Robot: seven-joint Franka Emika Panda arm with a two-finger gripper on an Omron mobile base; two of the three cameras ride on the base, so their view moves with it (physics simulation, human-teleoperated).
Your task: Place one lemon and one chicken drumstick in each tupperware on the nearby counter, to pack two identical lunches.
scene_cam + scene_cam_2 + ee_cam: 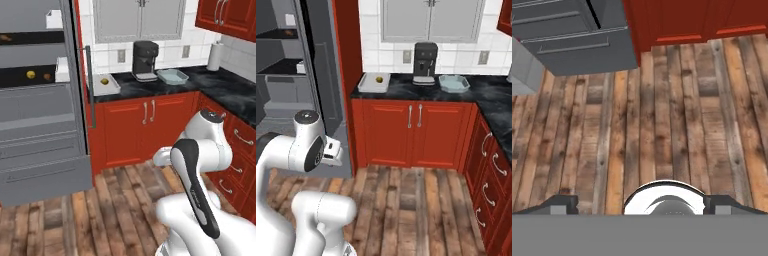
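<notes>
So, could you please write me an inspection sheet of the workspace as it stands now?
Surface: black marbled counter over red cabinets.
Job's things: whitish tupperware at the counter's left end holds one lemon; pale blue tupperware right of the coffee machine looks empty. Another lemon and a brownish item, too small to identify, sit on an open fridge shelf.
Clutter: black coffee machine; paper towel roll.
Grippers: gripper with jaws open, empty, pointing at the wooden floor.
Cables: nothing seen.
Surroundings: white tiled wall, grey upper cabinets.
</notes>
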